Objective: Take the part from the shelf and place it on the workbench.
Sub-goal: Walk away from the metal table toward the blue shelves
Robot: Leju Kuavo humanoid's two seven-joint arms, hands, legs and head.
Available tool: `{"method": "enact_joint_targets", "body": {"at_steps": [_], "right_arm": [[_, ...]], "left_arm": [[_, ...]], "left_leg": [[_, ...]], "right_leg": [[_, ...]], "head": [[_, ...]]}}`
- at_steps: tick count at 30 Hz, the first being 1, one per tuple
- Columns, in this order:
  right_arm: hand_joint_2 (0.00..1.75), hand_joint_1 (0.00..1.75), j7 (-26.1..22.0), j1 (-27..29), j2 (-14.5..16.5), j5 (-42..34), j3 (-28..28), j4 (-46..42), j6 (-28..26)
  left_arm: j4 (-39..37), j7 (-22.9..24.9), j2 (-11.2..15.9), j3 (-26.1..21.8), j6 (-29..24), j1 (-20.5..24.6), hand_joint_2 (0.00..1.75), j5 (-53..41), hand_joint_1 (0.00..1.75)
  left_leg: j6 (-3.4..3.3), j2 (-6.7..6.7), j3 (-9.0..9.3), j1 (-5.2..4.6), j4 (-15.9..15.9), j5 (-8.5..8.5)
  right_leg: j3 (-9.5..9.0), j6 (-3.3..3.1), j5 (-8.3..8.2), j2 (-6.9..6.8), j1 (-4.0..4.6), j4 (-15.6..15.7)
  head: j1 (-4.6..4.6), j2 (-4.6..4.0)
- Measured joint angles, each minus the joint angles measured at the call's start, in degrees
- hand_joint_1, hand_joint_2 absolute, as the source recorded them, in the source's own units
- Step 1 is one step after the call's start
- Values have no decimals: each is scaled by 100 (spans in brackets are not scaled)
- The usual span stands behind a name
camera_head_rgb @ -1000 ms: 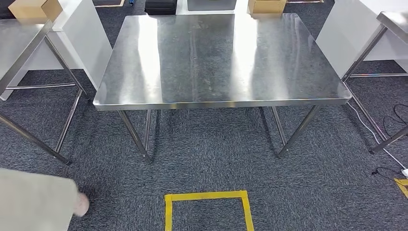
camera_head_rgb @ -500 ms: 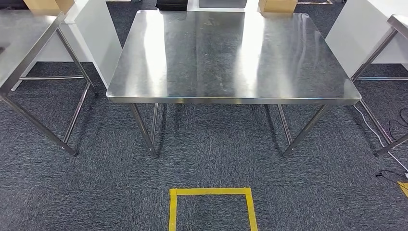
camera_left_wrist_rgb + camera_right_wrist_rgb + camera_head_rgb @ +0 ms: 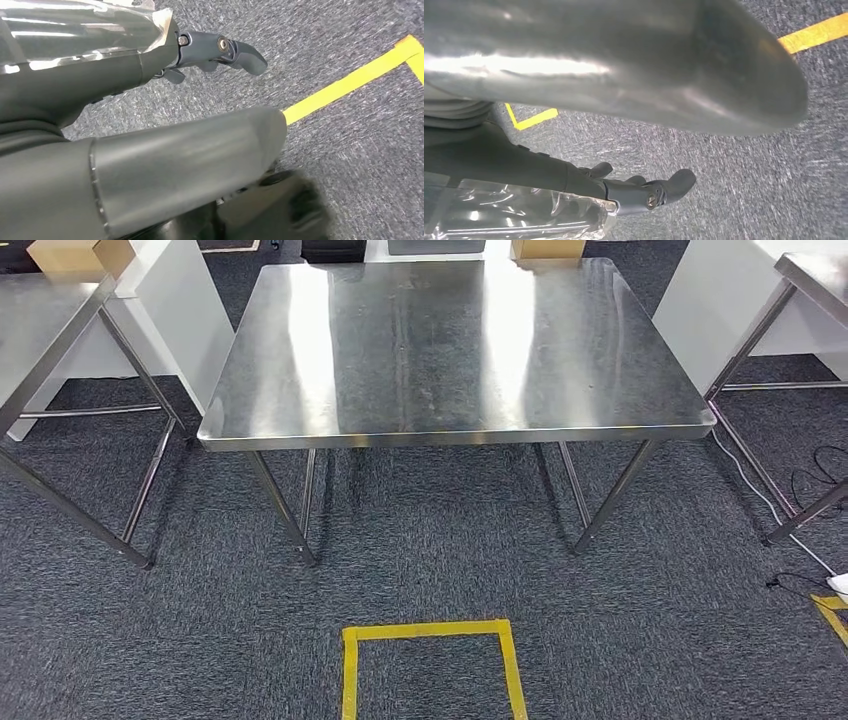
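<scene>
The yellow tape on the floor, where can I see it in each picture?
Head view: the yellow tape marks a square outline on the carpet, bottom middle, in front of the steel workbench.
Left wrist view: a yellow strip runs to the upper right corner, past the left hand.
Right wrist view: yellow bits at upper right and at left, above the right hand.
Shared landmark: the grey carpet.

A yellow tape square [image 3: 430, 665] marks the grey carpet [image 3: 420, 570]; cardboard boxes [image 3: 75, 257] sit behind.

Workbench [image 3: 450, 350] centre; tape square [image 3: 430, 665] on floor before it.
</scene>
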State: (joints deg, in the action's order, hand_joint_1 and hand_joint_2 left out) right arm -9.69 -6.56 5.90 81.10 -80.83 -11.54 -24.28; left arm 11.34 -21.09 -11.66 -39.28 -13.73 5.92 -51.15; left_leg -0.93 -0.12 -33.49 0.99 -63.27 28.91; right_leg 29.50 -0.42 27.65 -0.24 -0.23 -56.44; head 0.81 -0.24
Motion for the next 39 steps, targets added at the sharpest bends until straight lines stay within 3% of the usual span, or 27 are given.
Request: {"method": "enact_joint_targets", "body": {"at_steps": [2,6,8,10,11,12,13,15,16,18,21,23,25,26,27,28,30,32,36,37,39], "right_arm": [[0,0,-1,-4,10,1,0,1,-4],[0,0,-2,-6,17,2,0,2,-14],[0,0,-1,-6,16,2,0,2,-15],[0,0,3,0,11,1,0,2,-16],[0,0,8,4,5,0,0,2,-17],[0,0,17,9,1,-2,0,2,-19],[0,0,27,11,-5,-4,0,2,-20],[0,0,36,4,-12,-7,0,2,-22],[0,0,29,-2,-12,-7,0,3,-22],[0,0,-1,-3,-8,-8,0,4,-21],[0,0,-57,1,-15,-22,1,4,-16],[0,0,-77,-4,-18,-28,2,4,-13],[0,0,-79,1,-17,-25,2,4,-11],[0,0,-76,5,-17,-21,2,4,-11],[0,0,-74,8,-16,-18,2,4,-11],[0,0,-71,9,-15,-14,3,4,-11],[0,0,-64,8,-9,-7,5,4,-11],[0,0,-55,1,1,1,9,5,-11],[0,0,-35,-2,5,10,19,6,-11],[0,0,-34,-1,5,11,21,6,-11],[0,0,-33,0,0,12,25,7,-11]], "left_arm": [[0,-7,7,-1,-2,7,0,3,0],[0,-15,2,-3,-7,-1,0,4,0],[0,-16,-6,-4,-9,7,0,4,0],[0,-16,-12,-5,-9,4,0,3,0],[0,-15,-15,-5,-7,0,0,1,0],[0,-14,-18,-6,-4,-4,0,-2,0],[0,-13,-23,-6,-1,-6,0,-5,0],[1,-10,-33,-6,11,-3,0,-19,0],[1,-10,-35,-6,21,3,0,-27,0],[1,-14,-35,-6,43,17,0,-43,0],[0,-15,-34,-6,53,22,0,-48,0],[1,-16,-31,-6,53,25,0,-48,0],[1,-17,-26,-6,51,22,0,-48,0],[0,-17,-25,-6,50,16,0,-48,0],[0,-17,-23,-6,49,10,0,-47,0],[0,-17,-23,-6,47,5,0,-46,0],[1,-19,-20,-6,41,6,0,-45,0],[1,-28,-10,-7,34,17,0,-41,0],[1,-50,-2,-10,27,8,0,-36,0],[0,-51,-6,-10,27,7,0,-35,0],[0,-54,-15,-10,27,14,0,-35,0]], "left_leg": [[-68,0,226,-29,457,-115],[-187,9,217,-38,605,-212],[-242,23,195,-17,670,-284],[-253,29,132,-18,674,-325],[-245,31,103,-17,673,-344],[-230,30,79,-12,670,-363],[-212,28,62,-3,666,-380],[-158,23,42,6,647,-404],[-124,22,34,-1,631,-411],[-52,16,16,-31,611,-430],[30,4,-33,-1,549,-397],[65,2,-209,22,147,-72],[81,0,-515,20,-618,377],[79,-1,-628,19,-931,502],[66,-1,-652,18,-1060,517],[41,-1,-562,16,-962,426],[-46,-2,-135,0,-256,101],[-124,0,208,-32,368,-77],[-188,8,247,-62,589,-156],[-211,17,240,-53,630,-197],[-246,35,202,-44,678,-265]], "right_leg": [[28,41,-12,0,28,-13],[118,161,9,-2,39,-75],[348,160,292,4,17,-552],[706,166,650,7,-23,-1354],[814,197,741,8,-44,-1623],[802,253,735,7,-68,-1663],[662,324,639,7,-93,-1450],[164,453,356,7,-147,-577],[-23,460,252,22,-149,-214],[-141,380,187,53,-130,66],[-106,225,120,58,-134,39],[-81,126,62,42,-145,44],[-26,61,22,28,-104,35],[1,43,10,23,-81,29],[21,35,3,21,-60,22],[29,32,-1,21,-43,17],[23,35,-3,24,-16,11],[36,60,-16,22,24,-3],[115,168,-39,13,40,-29],[173,177,36,15,41,-132],[434,158,364,19,14,-700]], "head": [[-6,0],[-31,0],[-74,0],[-123,0],[-140,0],[-151,0],[-162,0],[-186,0],[-205,0],[-198,0],[-117,0],[-59,0],[-8,1],[6,1],[10,1],[13,1],[23,0],[16,1],[-10,0],[-22,0],[-68,0]]}}
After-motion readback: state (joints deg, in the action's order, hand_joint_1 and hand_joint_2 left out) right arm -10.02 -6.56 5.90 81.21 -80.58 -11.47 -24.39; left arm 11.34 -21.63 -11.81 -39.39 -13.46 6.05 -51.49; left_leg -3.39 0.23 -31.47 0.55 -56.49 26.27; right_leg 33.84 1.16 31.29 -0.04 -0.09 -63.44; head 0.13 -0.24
